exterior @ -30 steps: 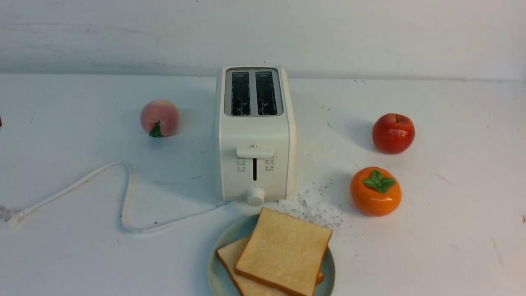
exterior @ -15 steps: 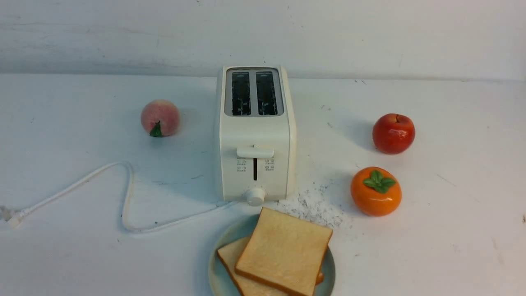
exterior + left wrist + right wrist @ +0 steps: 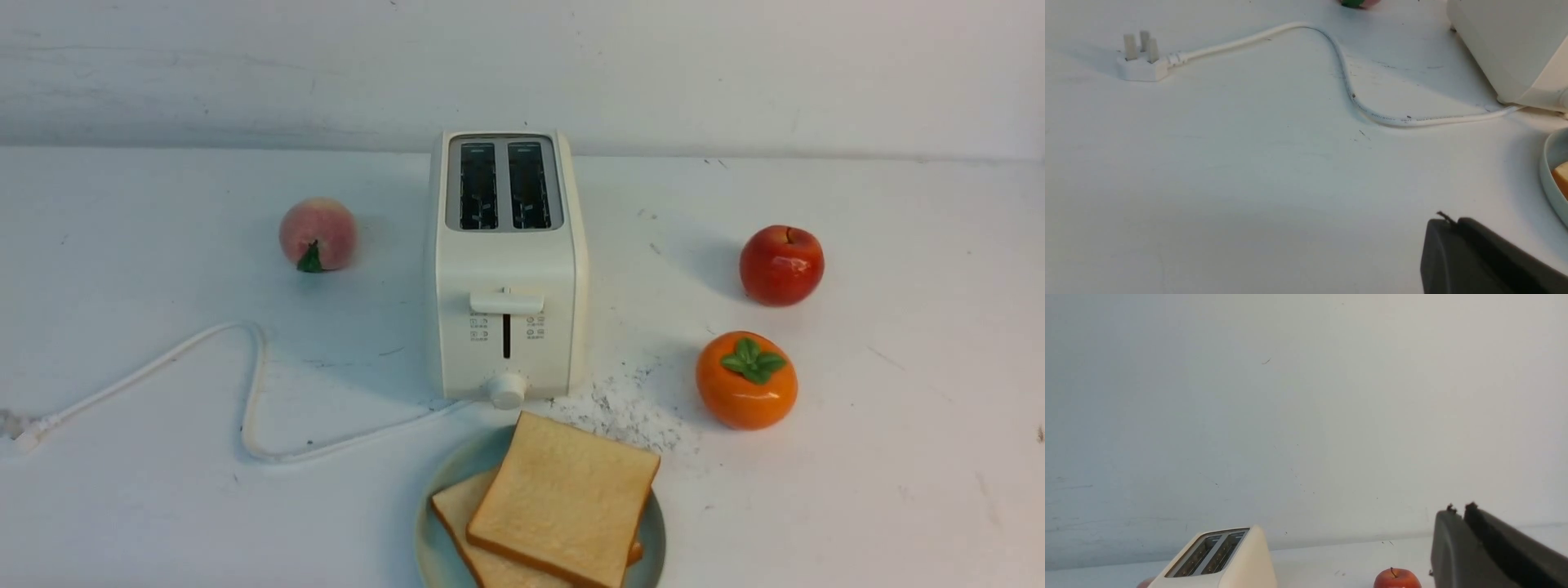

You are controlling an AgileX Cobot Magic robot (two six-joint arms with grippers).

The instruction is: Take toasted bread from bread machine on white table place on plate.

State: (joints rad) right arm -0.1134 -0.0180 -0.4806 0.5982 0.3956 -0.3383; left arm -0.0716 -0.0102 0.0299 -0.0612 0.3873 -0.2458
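Observation:
The bread machine (image 3: 506, 269) stands mid-table on the white table (image 3: 898, 490), both slots dark and empty. In front of it lies the plate (image 3: 426, 523) with two slices of toasted bread: the upper one (image 3: 563, 498) lies across the lower one (image 3: 454, 513). Neither gripper shows in the front view. In the left wrist view my left gripper (image 3: 1447, 220) is shut on nothing, low over bare table, with the plate (image 3: 1549, 163) and the bread machine (image 3: 1506, 49) off to one side. My right gripper (image 3: 1459, 509) is shut and empty, held high, facing the wall above the bread machine (image 3: 1224, 559).
A peach (image 3: 318, 234) sits left of the toaster. An apple (image 3: 781, 265) and an orange persimmon (image 3: 746, 380) sit to its right. The white power cord (image 3: 253, 392) loops across the left front to its plug (image 3: 1141, 61). Dark specks (image 3: 629, 408) lie beside the plate.
A dark sliver at the left edge of the front view one second ago is gone. Bread, plate and toaster have not moved.

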